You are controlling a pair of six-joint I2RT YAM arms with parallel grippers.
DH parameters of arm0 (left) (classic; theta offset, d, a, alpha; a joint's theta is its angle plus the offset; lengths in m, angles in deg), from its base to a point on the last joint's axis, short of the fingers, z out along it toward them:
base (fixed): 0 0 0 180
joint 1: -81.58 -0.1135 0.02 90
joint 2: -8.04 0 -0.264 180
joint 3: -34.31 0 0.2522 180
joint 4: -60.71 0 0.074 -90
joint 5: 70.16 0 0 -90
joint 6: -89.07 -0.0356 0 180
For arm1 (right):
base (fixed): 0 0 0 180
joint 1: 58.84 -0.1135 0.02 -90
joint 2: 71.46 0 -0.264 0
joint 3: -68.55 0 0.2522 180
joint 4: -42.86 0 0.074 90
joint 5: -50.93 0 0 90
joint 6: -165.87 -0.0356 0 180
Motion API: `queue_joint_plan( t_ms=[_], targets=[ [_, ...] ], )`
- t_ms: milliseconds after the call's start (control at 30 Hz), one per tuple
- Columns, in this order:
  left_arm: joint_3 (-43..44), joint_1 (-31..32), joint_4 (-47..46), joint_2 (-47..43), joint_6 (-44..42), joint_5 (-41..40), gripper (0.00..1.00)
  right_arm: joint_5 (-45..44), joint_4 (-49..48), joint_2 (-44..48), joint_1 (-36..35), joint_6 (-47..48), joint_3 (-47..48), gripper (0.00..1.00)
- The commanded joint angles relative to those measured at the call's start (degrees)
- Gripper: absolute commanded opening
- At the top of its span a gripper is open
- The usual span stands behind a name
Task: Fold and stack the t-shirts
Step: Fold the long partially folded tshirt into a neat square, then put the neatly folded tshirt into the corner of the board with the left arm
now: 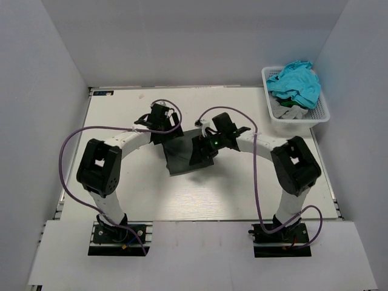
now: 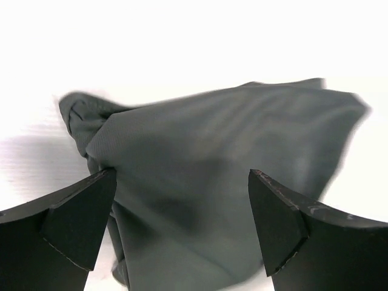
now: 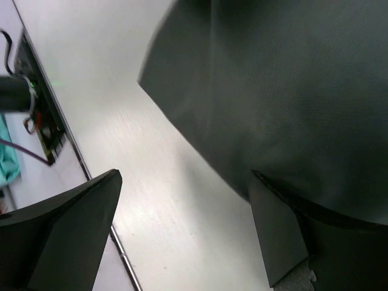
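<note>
A dark charcoal-grey t-shirt lies folded small in the middle of the table. In the left wrist view the shirt has a bunched knot of cloth at its left end. My left gripper is over the shirt's far left edge; its jaws are wide open with cloth between them, not pinched. My right gripper is over the shirt's right edge; it is open with bare table between the fingers, and the right finger is at the edge of the shirt.
A white lattice basket stands at the table's far right corner, holding a turquoise t-shirt and a light grey one. The white table is walled on three sides. Purple cables loop from both arms.
</note>
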Motion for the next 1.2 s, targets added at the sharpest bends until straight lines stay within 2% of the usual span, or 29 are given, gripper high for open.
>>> queue_joint_plan(
  t_ms=[0,100,267,433,600,800,900,1033,1167],
  targets=[
    [2.79,0.00,1.95,-7.94,-3.68,0.51,1.00,-5.22,0.97,9.48,0.24,-1.59,4.07,0.90],
    [1.30,0.00,5.55,-11.19,-3.68,-1.65,1.00,-9.53,1.15,17.38,0.42,-4.05,2.76,0.90],
    [-2.04,0.00,14.07,-12.43,0.88,-4.21,1.00,-20.77,4.13,24.33,0.59,-9.06,-0.58,0.90],
    [-6.52,1.15,12.60,-11.82,2.21,-1.24,1.00,-27.81,5.37,28.38,1.21,-11.26,-3.39,0.90],
    [-8.73,3.25,9.87,-8.23,3.35,-1.23,0.90,-31.07,5.38,30.76,1.83,-12.84,-5.68,0.90],
    [-4.51,4.49,9.86,-1.36,4.66,-5.97,0.79,-32.39,6.68,31.29,2.79,-12.85,-7.97,0.90],
    [-1.97,4.49,11.00,2.33,5.36,-9.57,0.77,-33.27,6.87,31.90,3.05,-12.94,-9.11,0.90],
    [0.41,3.78,11.01,6.28,4.50,-10.11,0.61,-34.67,8.00,32.69,3.23,-12.50,-9.47,0.90],
    [5.05,3.17,13.37,8.66,2.38,-14.05,0.00,-36.61,8.71,32.87,3.93,-11.97,-9.11,0.90]
  ],
)
